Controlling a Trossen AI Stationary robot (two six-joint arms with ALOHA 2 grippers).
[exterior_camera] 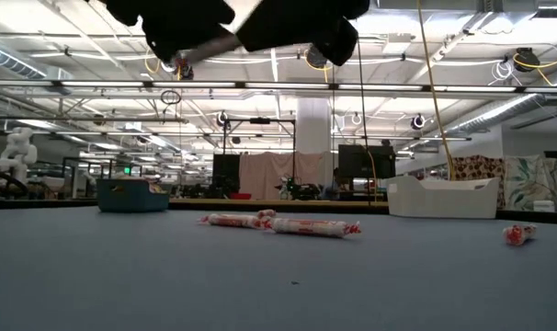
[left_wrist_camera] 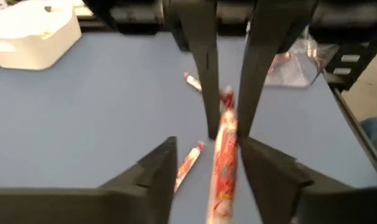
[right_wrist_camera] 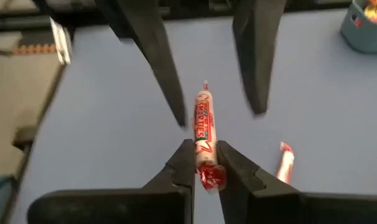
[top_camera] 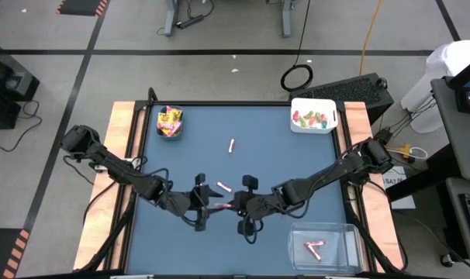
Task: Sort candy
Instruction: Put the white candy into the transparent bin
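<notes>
A pink-white candy stick (right_wrist_camera: pixel 201 121) hangs in the air between my two grippers over the table's middle. My right gripper (right_wrist_camera: pixel 205 146) (top_camera: pixel 241 209) is shut on one end of it. My left gripper (left_wrist_camera: pixel 208 143) (top_camera: pixel 206 203) faces it, open, with a finger on each side of the stick's (left_wrist_camera: pixel 223 168) other end; whether they touch it does not show. More sticks lie flat on the blue table: one (top_camera: pixel 223 186) near the grippers, one (top_camera: pixel 232 145) farther back. My right gripper pinches the stick between its two fingers at the end with the twisted red wrapper (right_wrist_camera: pixel 205 167). The fingers come in at a downward slant from the table's right side and lie along the stick. The stick is lifted clear of the table and points toward my left gripper.
A teal bin (top_camera: pixel 170 122) with yellow packets stands at the far left. A white bin (top_camera: pixel 313 116) with green and red pieces is at the far right. A clear bin (top_camera: pixel 328 232) holding pink sticks sits at the near right. A small wrapped piece (exterior_camera: pixel 519 233) lies loose.
</notes>
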